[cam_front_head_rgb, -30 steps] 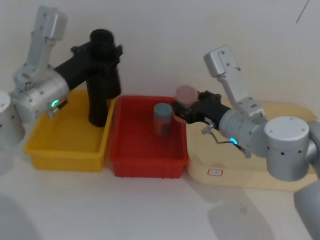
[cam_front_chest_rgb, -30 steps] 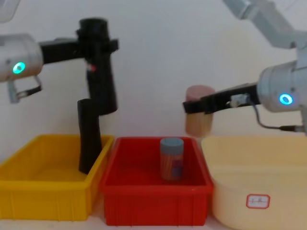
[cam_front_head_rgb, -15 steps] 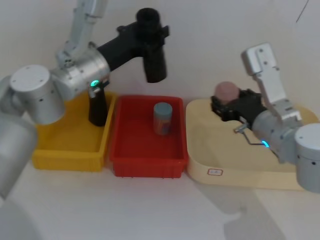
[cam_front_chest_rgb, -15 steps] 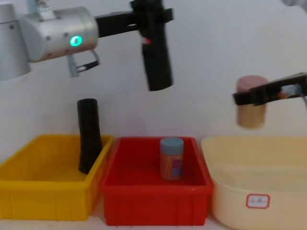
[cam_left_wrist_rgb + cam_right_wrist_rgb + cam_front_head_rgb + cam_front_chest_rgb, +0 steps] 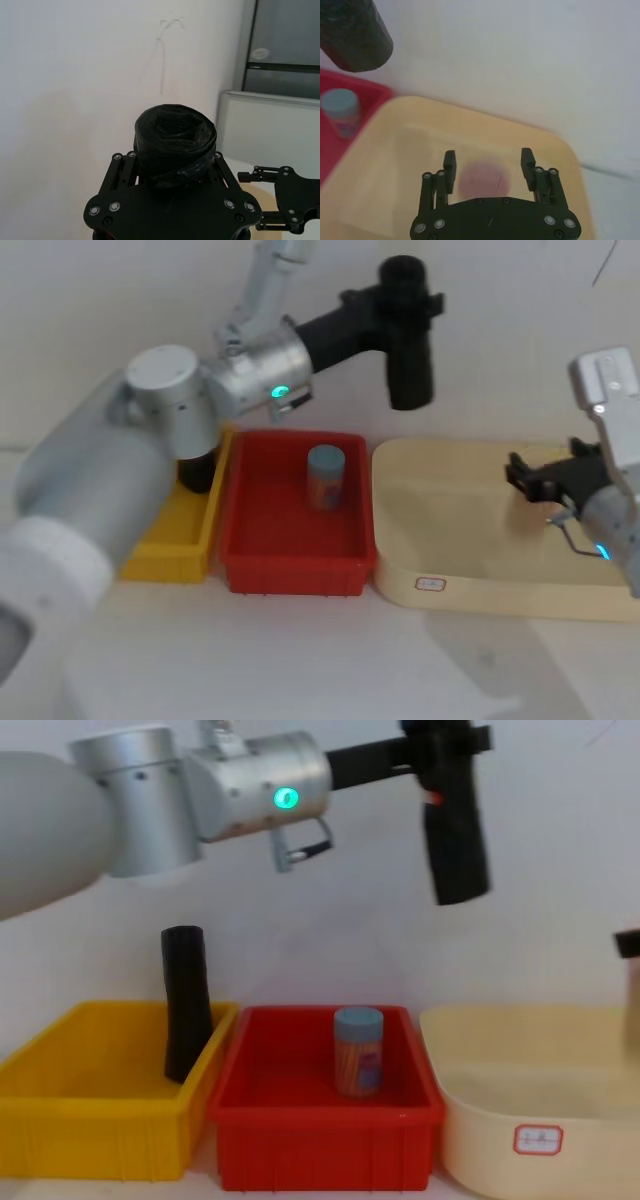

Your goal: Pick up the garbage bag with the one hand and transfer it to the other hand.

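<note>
Since half a second ago our left gripper (image 5: 398, 302), the one on the green-ringed arm, has swung far to the right. It now hangs high above the seam between the red bin (image 5: 240, 540) and the cream tub (image 5: 400, 575), well clear of the yellow bin (image 5: 185, 540). Our right gripper (image 5: 488, 156) has drawn back over the tub and stands wide open and empty, and the pink-topped jar (image 5: 482, 181) it carried seems to lie below it in the tub. We judge this to be the run-up to the handover, with one hand freed and the other bringing the load. The garbage bag (image 5: 409, 352) hangs upright, clamped near its top by the left gripper, with its red mark (image 5: 433, 797) just under the grip. It sits well apart from the right gripper, higher and to that gripper's left.
</note>
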### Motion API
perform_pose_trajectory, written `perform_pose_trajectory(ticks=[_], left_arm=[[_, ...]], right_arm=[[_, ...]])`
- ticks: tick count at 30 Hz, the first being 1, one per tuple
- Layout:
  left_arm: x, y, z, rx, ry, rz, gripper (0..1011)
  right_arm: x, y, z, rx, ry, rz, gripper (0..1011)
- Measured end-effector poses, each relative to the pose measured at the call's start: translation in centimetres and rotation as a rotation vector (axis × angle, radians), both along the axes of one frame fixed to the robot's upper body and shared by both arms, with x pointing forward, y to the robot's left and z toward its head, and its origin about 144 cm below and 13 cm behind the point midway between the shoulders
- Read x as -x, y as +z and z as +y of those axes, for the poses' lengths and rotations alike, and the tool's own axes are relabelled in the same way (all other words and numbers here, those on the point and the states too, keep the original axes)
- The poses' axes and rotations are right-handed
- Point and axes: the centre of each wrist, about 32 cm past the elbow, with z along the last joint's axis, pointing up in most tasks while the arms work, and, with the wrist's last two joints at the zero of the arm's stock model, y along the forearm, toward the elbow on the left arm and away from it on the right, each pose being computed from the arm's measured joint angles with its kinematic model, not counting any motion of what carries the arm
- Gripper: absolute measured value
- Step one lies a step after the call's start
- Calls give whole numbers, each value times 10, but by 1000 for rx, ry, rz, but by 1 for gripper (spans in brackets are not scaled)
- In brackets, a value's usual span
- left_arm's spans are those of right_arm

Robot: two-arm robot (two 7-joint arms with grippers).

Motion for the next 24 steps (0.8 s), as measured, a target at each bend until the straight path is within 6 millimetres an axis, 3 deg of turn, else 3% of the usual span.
perform_pose_trajectory(ticks=[4, 10, 24], left_arm=[[-12, -5, -26, 8, -71, 32, 466], [-20, -5, -51, 0, -137, 55, 466], [-24, -6, -68, -20, -183, 75, 466]], right_arm=[[7, -1, -10, 15, -75, 12, 880], [17, -2, -24, 36, -176, 29, 1002], [26, -1, -33, 51, -276, 40, 1002]])
